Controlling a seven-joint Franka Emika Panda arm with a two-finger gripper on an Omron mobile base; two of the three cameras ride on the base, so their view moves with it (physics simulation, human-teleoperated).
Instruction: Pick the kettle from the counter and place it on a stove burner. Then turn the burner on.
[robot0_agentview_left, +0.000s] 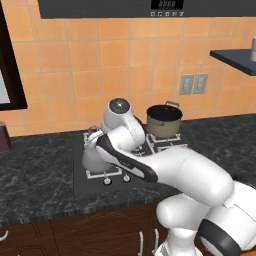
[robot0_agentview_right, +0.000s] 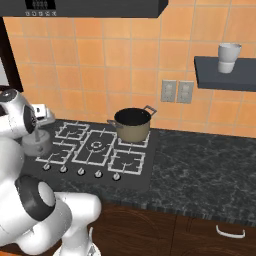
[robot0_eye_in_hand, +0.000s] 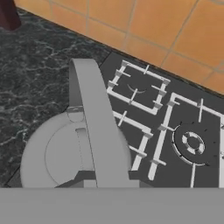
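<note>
The dull-grey kettle (robot0_agentview_left: 92, 161) hangs over the stove's front-left burner (robot0_agentview_left: 108, 173), just above its grate. My gripper (robot0_agentview_left: 95, 137) is right above it, shut on the arched handle (robot0_eye_in_hand: 94, 127). In the hand view the lid (robot0_eye_in_hand: 57, 157) lies just below, and the fingertips show on both sides of the handle. From the right base view my arm leaves most of the kettle (robot0_agentview_right: 40, 144) in view. The dark marbled counter (robot0_agentview_left: 35, 170) lies to the left of the stove.
A tan pot (robot0_agentview_right: 132, 124) with a black rim sits on the back-right burner. A row of knobs (robot0_agentview_right: 80, 171) lines the stove's front edge. A dark shelf (robot0_agentview_right: 220, 75) with a white cup (robot0_agentview_right: 229, 57) hangs on the right wall. A dark red object (robot0_agentview_left: 4, 136) stands far left.
</note>
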